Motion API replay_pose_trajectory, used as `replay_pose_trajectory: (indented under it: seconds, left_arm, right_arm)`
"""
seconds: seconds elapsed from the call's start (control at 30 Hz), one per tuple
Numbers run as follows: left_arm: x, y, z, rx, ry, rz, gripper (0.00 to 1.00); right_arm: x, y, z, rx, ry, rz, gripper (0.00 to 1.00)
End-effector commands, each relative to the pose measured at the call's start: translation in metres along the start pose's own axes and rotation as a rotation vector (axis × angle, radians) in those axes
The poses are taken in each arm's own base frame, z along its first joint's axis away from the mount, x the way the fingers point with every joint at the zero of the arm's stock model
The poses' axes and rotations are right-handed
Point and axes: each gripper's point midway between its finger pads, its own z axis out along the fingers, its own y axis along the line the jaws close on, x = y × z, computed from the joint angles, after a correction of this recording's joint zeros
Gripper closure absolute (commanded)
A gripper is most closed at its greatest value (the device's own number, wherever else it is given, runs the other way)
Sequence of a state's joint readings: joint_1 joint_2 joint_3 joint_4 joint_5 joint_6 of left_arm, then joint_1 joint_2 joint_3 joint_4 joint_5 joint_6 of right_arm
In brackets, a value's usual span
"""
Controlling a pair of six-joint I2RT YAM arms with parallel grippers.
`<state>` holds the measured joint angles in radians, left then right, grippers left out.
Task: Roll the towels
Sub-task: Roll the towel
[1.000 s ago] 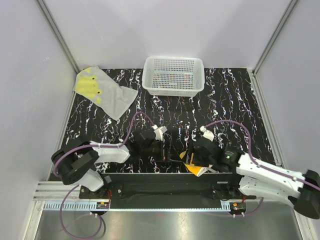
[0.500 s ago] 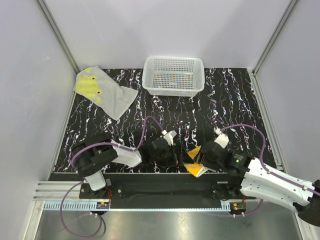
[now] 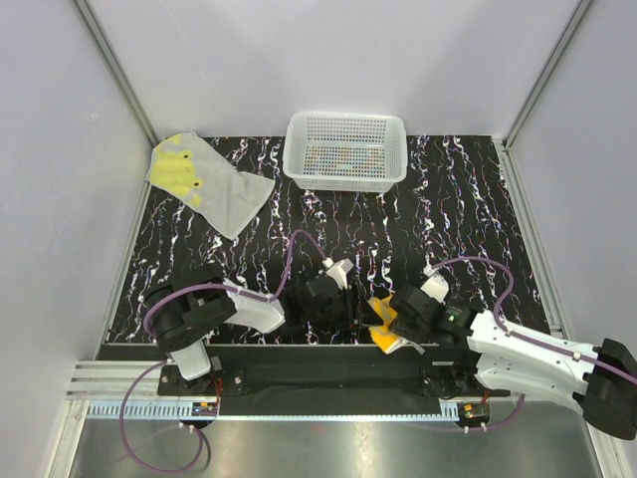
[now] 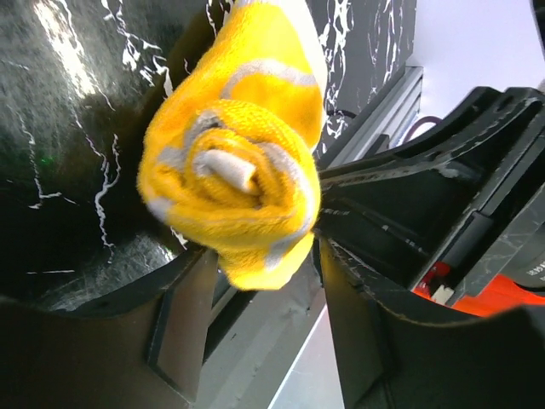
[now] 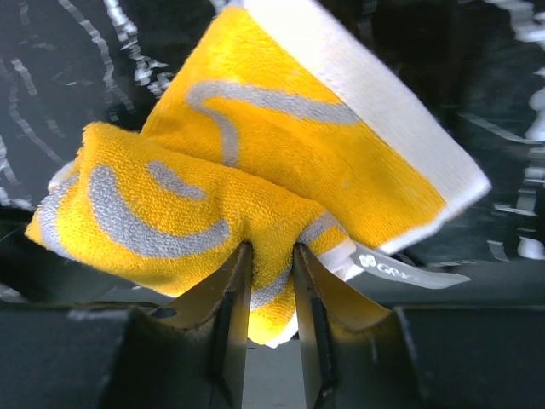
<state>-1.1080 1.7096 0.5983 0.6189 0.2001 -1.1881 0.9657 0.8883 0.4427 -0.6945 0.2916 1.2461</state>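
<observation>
We log: bright yellow cloth towel mid-roll | right fingers pinch it | left fingers: hold unclear | next: tighten roll.

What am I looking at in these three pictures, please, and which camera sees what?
These are two robot arms bolted at the near edge of a dark marbled table. The top picture looks down from above and behind them. The other two come from a camera on each wrist, looking along that arm's own two-finger tool. On the table, a white basket stands at the back and a grey towel lies flat at the back left. Near the arm bases, one yellow towel is held from both sides: the left tool grips its rolled end, and the right tool pinches a fold of it.
</observation>
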Motion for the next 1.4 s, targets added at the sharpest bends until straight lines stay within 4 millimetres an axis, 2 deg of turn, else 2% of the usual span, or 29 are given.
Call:
replay_pose_trajectory:
  seconds: [0.0,0.03,0.07,0.1,0.13,0.2,0.23,0.3,0.33,0.37,0.43,0.47,0.53,0.57,0.7,0.73,0.83,0.93,0.97,1.0,1.2,1.33,1.37]
  left_arm:
    - [-0.021,-0.042,-0.005,0.101,-0.076,0.089,0.43]
    - [-0.022,-0.039,-0.005,0.077,-0.069,0.095,0.41]
    - [-0.026,-0.041,-0.007,0.074,-0.075,0.104,0.40]
    - [-0.029,-0.046,-0.010,0.078,-0.084,0.116,0.36]
    - [-0.032,-0.039,-0.012,0.045,-0.082,0.132,0.34]
    - [-0.044,-0.043,-0.019,0.042,-0.099,0.153,0.33]
    - [-0.045,-0.040,-0.021,0.032,-0.097,0.154,0.33]
    - [-0.053,-0.042,-0.031,0.031,-0.117,0.164,0.32]
    - [-0.059,-0.033,-0.036,-0.002,-0.125,0.152,0.32]
    - [-0.065,-0.038,-0.044,0.000,-0.142,0.159,0.32]
    - [-0.073,-0.026,-0.054,-0.061,-0.156,0.166,0.30]
    - [-0.078,-0.030,-0.058,-0.070,-0.166,0.174,0.29]
    - [-0.083,-0.028,-0.069,-0.111,-0.172,0.195,0.27]
    - [-0.087,-0.036,-0.073,-0.105,-0.181,0.207,0.26]
    - [-0.085,-0.028,-0.075,-0.154,-0.157,0.233,0.21]
    - [-0.084,-0.023,-0.075,-0.172,-0.150,0.234,0.20]
    - [-0.085,-0.003,-0.073,-0.223,-0.144,0.236,0.18]
    - [-0.087,0.026,-0.082,-0.298,-0.154,0.236,0.12]
    - [-0.090,0.027,-0.084,-0.297,-0.164,0.241,0.09]
    - [-0.097,0.030,-0.088,-0.303,-0.182,0.249,0.01]
    - [-0.122,0.043,-0.123,-0.371,-0.287,0.232,0.01]
    - [-0.108,0.058,-0.130,-0.360,-0.284,0.176,0.01]
    - [-0.103,0.055,-0.129,-0.321,-0.277,0.150,0.01]
  right_arm:
    - [0.023,0.020,0.014,-0.084,0.107,0.049,0.68]
    - [0.026,0.026,0.016,-0.109,0.120,0.055,0.69]
    - [0.025,0.041,0.017,-0.164,0.122,0.075,0.69]
    - [0.029,0.044,0.020,-0.165,0.142,0.079,0.70]
    - [0.027,0.059,0.020,-0.216,0.142,0.095,0.71]
    - [0.031,0.066,0.025,-0.236,0.161,0.109,0.73]
    - [0.027,0.082,0.023,-0.296,0.153,0.135,0.78]
    - [0.029,0.091,0.026,-0.329,0.168,0.153,0.81]
    - [0.026,0.104,0.023,-0.375,0.164,0.170,0.84]
    - [0.027,0.110,0.025,-0.392,0.169,0.172,0.87]
    - [0.025,0.124,0.024,-0.436,0.170,0.183,0.92]
    - [0.023,0.130,0.023,-0.446,0.167,0.185,0.94]
    - [0.024,0.134,0.029,-0.437,0.175,0.191,0.95]
    - [0.024,0.135,0.031,-0.435,0.175,0.197,0.91]
    - [0.020,0.139,0.031,-0.450,0.157,0.200,0.65]
    - [0.020,0.136,0.031,-0.440,0.156,0.201,0.64]
    - [0.019,0.130,0.030,-0.422,0.146,0.200,0.64]
    - [0.020,0.124,0.033,-0.404,0.143,0.204,0.64]
    - [0.022,0.122,0.036,-0.395,0.147,0.201,0.64]
    - [0.023,0.121,0.037,-0.393,0.150,0.201,0.64]
    - [0.034,0.123,0.051,-0.394,0.192,0.210,0.68]
    - [0.038,0.128,0.055,-0.410,0.207,0.220,0.70]
    - [0.038,0.128,0.057,-0.409,0.210,0.222,0.71]
